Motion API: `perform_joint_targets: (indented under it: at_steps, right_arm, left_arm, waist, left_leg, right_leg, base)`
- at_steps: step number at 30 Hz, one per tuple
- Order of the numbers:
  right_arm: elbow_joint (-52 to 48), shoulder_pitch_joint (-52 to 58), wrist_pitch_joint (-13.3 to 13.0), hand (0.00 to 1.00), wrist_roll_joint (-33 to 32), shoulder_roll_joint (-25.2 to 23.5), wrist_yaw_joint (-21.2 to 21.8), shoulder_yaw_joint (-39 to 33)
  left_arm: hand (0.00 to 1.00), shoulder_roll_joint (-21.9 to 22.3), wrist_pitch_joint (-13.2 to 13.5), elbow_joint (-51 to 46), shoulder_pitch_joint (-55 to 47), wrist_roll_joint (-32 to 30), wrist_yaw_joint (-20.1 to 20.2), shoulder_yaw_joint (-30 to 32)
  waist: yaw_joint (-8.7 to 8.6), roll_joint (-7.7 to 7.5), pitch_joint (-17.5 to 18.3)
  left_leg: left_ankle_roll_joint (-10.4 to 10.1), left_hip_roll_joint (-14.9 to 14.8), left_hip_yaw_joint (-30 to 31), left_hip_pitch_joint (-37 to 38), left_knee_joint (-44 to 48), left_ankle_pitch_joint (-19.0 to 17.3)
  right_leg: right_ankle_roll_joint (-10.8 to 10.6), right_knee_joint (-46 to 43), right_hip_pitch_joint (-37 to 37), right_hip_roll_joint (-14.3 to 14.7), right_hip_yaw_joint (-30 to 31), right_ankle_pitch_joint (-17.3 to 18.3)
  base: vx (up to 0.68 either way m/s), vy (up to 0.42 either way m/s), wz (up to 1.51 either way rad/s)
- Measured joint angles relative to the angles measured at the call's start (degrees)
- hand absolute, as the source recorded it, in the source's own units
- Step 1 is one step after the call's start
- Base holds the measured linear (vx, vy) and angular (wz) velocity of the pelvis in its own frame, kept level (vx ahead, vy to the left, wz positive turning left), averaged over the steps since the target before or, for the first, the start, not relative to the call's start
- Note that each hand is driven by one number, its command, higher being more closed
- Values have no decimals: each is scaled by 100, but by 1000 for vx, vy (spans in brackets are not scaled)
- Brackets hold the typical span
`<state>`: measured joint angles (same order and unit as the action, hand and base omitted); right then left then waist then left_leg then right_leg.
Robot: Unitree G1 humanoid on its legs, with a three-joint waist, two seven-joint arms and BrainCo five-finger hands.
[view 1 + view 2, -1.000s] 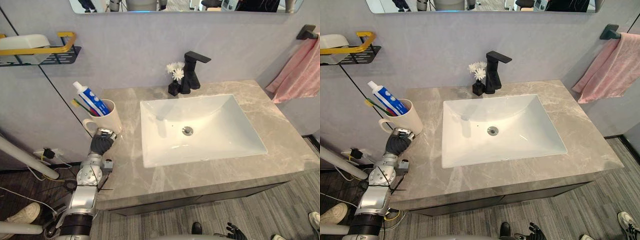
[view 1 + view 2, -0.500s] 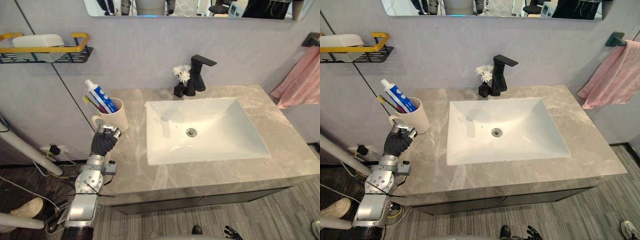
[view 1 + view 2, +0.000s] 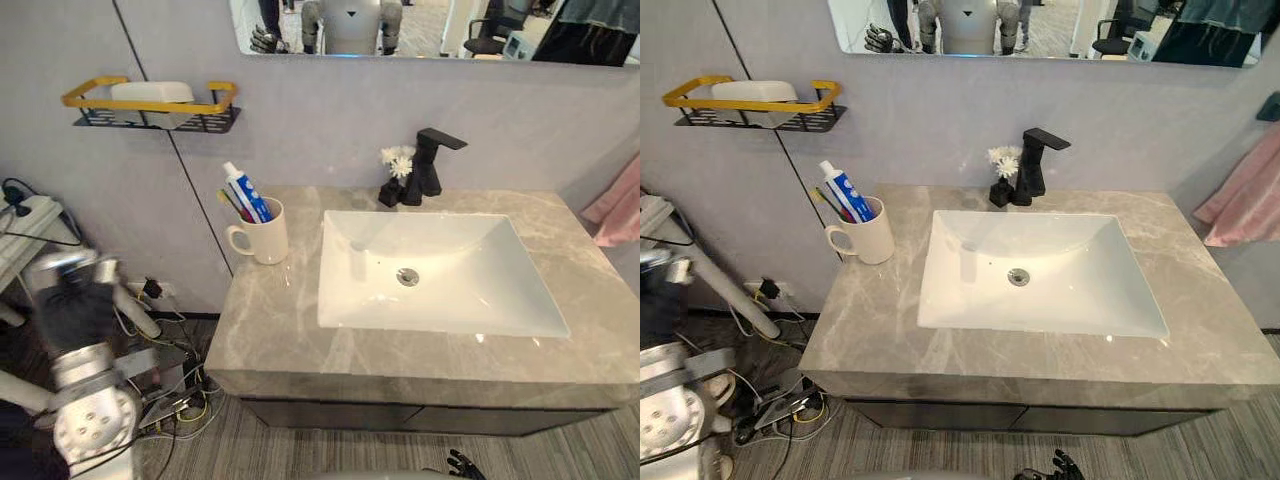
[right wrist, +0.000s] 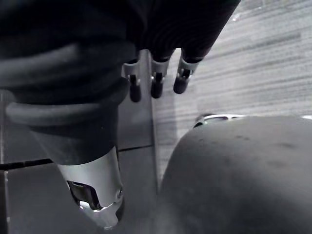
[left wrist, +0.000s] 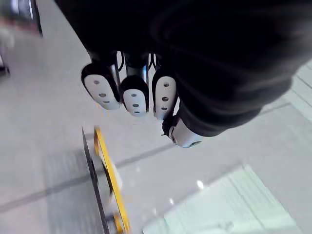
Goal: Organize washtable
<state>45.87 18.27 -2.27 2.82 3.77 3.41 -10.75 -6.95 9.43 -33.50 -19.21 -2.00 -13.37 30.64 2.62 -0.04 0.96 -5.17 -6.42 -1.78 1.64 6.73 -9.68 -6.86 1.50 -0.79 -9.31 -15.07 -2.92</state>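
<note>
Left hand (image 5: 135,95), clenched and empty, beyond the worktop's (image 3: 280,330) left edge; mug (image 3: 268,238) near its left rear corner; right hand (image 4: 157,83) relaxed.

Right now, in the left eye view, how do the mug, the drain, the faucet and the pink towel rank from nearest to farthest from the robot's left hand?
From the left hand:
1. mug, on the left end of the counter.
2. drain, in the middle of the sink.
3. faucet, behind the sink, at the back.
4. pink towel, at the far right.
</note>
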Motion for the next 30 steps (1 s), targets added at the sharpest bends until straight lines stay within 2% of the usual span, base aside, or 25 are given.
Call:
perform_joint_targets:
  at_steps: [2,3,6,7,12,14,17,21,25,30]
  right_arm:
    - [38,0,0,0,-1,0,-60,-7]
    - [86,7,2,0,0,2,-96,-15]
    - [134,3,5,0,-1,1,-111,-25]
    - [201,-17,2,0,-1,6,-121,-15]
    - [337,-93,22,0,-33,-26,-203,-6]
    - [337,-110,22,0,-55,-32,-213,-12]
    - [338,-111,23,0,-61,-51,-243,-53]
    - [495,-156,27,0,-56,-111,-336,-287]
    - [615,-171,35,0,-53,-123,-364,-402]
    - [736,-221,73,0,-51,-147,-346,-506]
  left_arm:
    - [100,138,-5,131,-137,-80,-316,453]
    - [100,215,-20,285,-192,-102,-478,659]
    - [100,411,-47,764,-286,-105,-689,939]
    - [0,490,-48,1055,-348,-108,-718,999]
    - [0,628,-245,3199,-328,-92,-756,965]
    - [0,660,-402,4476,-259,-91,-542,748]
    - [0,780,-499,5936,-83,-91,-238,545]
    - [0,957,-678,7447,184,-93,158,465]
    - [0,1123,-806,8229,312,-92,557,323]
    - [0,1082,-839,8622,506,-91,921,66]
  waist:
    - [41,7,25]
    - [138,20,52]
    - [145,23,74]
    - [154,-30,128]
    - [156,-55,153]
    - [149,-53,152]
    - [134,-50,151]
    - [132,-45,151]
    - [121,-24,155]
    - [107,30,174]
  left_leg:
    - [0,1,44,-4,9,0]
    - [0,4,59,-5,9,0]
    - [10,40,207,-14,25,8]
    - [12,51,236,-14,34,8]
    - [12,49,326,-97,115,8]
    - [11,48,321,-92,127,8]
    - [9,41,306,-79,126,10]
    - [1,33,236,-23,57,24]
    - [-1,33,83,116,-117,65]
    - [-10,39,-58,226,-230,74]
  right_leg:
    - [-2,-53,-11,-16,-66,45]
    - [0,-68,-12,-21,-81,59]
    - [-27,-180,-57,-79,-222,149]
    - [-36,-205,-76,-89,-239,172]
    - [-40,-206,-90,-93,-363,177]
    - [-40,-207,-92,-94,-361,175]
    - [-41,-202,-94,-91,-352,174]
    - [-43,-141,-100,-76,-282,153]
    - [-55,-88,-96,-70,-160,131]
    - [-81,33,-97,-51,-32,70]
  base:
    - [10,-5,13]
    - [9,0,10]
    - [3,2,24]
    - [-7,3,27]
    - [-9,-4,10]
    - [0,0,0]
    - [-4,-1,-1]
    - [-1,-2,-10]
    - [19,5,-16]
    - [37,10,-15]
